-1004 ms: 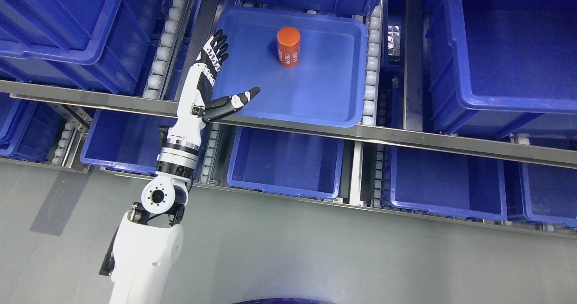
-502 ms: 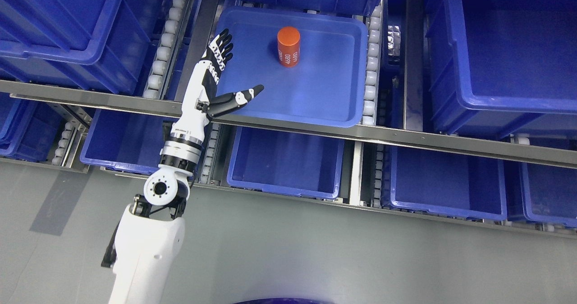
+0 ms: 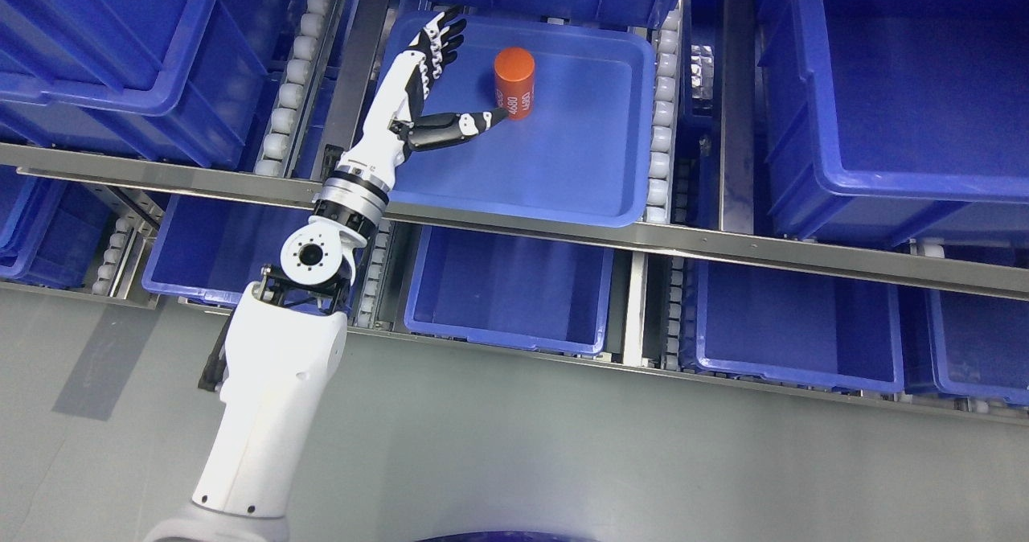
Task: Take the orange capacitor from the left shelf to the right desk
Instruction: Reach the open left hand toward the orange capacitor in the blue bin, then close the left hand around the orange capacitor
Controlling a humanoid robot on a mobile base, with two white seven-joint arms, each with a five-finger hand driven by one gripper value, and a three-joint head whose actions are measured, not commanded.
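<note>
With the left hand (image 3: 422, 84) spread wide beside the upright orange cylindrical capacitor (image 3: 514, 82) in the shallow blue plastic tray (image 3: 563, 188), this is pre-grasp. Fingers (image 3: 442, 35) hold nothing; thumb tip near its base. Next: close around it.

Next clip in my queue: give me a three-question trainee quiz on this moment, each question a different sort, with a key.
1. True or false: the left hand has closed around the orange capacitor.
2. Multiple choice: the orange capacitor stands in A) a deep bin on the lower level, B) the shallow blue tray on the upper level, C) on the grey floor.
3. Fill in: the part of the left hand nearest the capacitor's base is the ____.

Key:
1. False. The fingers are spread to the capacitor's left and the hand holds nothing.
2. B.
3. Thumb; whether its tip touches the capacitor cannot be told.
</note>
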